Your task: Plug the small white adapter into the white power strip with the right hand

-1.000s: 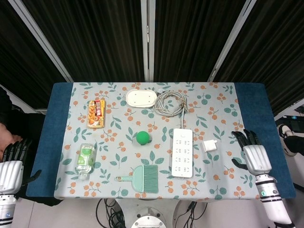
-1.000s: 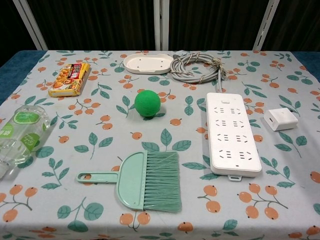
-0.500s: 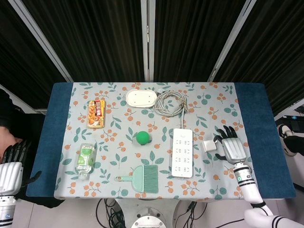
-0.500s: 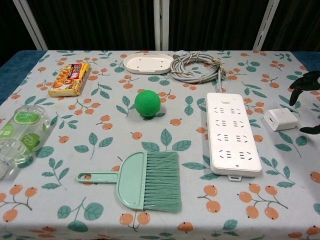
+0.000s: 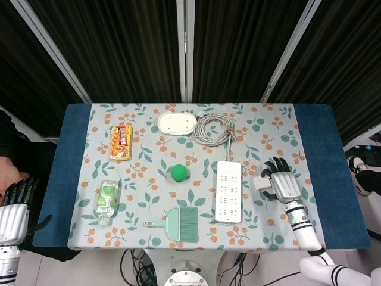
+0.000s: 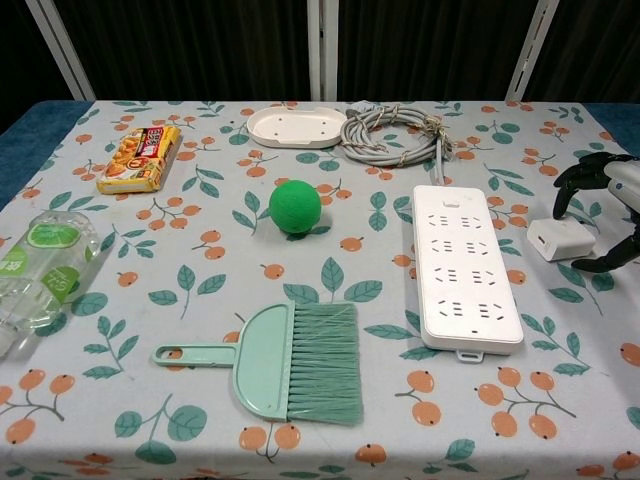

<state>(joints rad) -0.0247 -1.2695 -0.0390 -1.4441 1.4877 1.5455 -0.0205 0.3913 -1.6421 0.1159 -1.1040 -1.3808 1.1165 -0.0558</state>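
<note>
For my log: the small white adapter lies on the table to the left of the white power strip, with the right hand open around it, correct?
Not quite: in the head view the small white adapter lies right of the white power strip, not left. The right hand is open around it.

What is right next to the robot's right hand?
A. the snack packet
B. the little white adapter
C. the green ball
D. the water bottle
B. The right hand is spread around the little white adapter, just right of the power strip; the ball, bottle and snack packet lie much further left on the table.
</note>
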